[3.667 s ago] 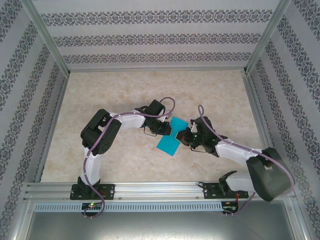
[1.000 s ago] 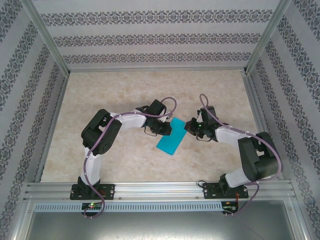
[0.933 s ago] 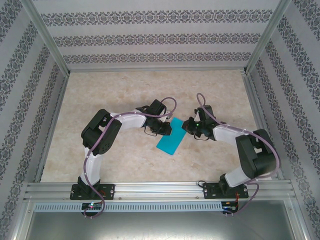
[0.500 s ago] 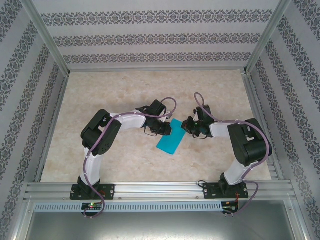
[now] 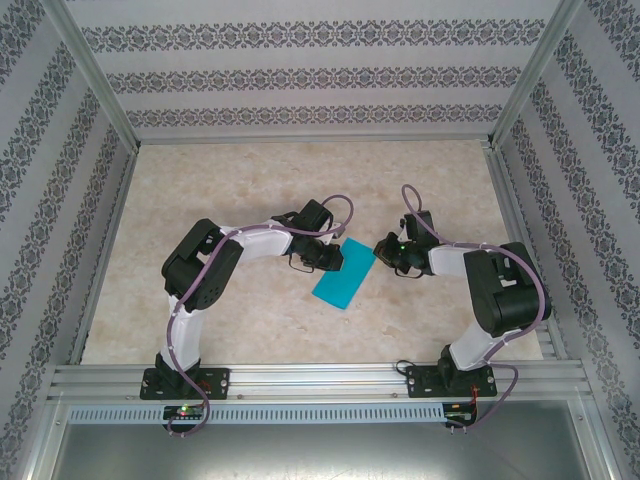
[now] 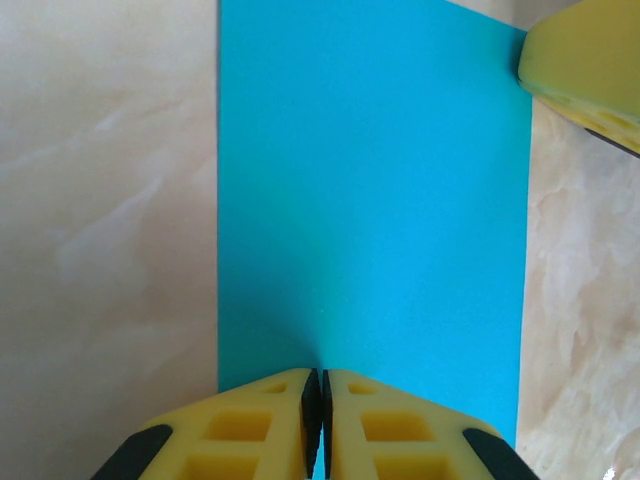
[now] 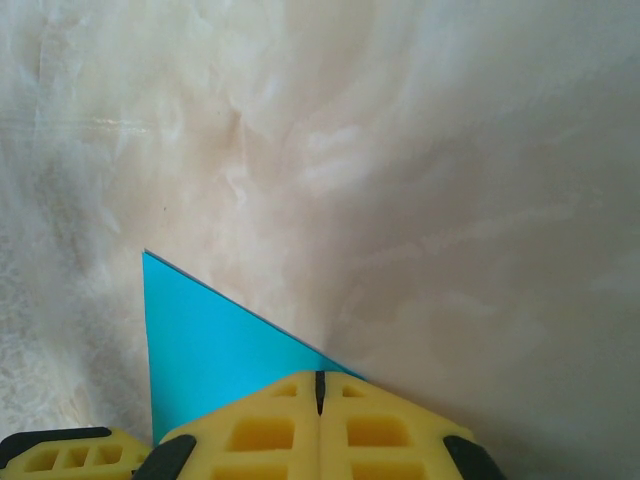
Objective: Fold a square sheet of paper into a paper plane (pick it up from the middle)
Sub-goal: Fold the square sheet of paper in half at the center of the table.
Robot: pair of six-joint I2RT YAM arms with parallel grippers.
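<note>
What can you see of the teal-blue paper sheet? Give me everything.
The thin, matte teal-blue sheet of paper appears as a narrow, unmarked rectangle with crisp edges. It lies flat and diagonally on the beige marbled table. The left gripper, fingers slightly open, rests its tips on one edge. The right gripper, fingers shut, sits over a corner across from it. I cannot tell whether the sheet is doubled over.

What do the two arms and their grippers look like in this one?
The left arm and right arm have white links between bulky black joint housings, each trailed by a lilac cable. The left gripper and right gripper carry yellow fingers with moulded rectangular pockets and black trim. A green light glows at the right wrist.
</note>
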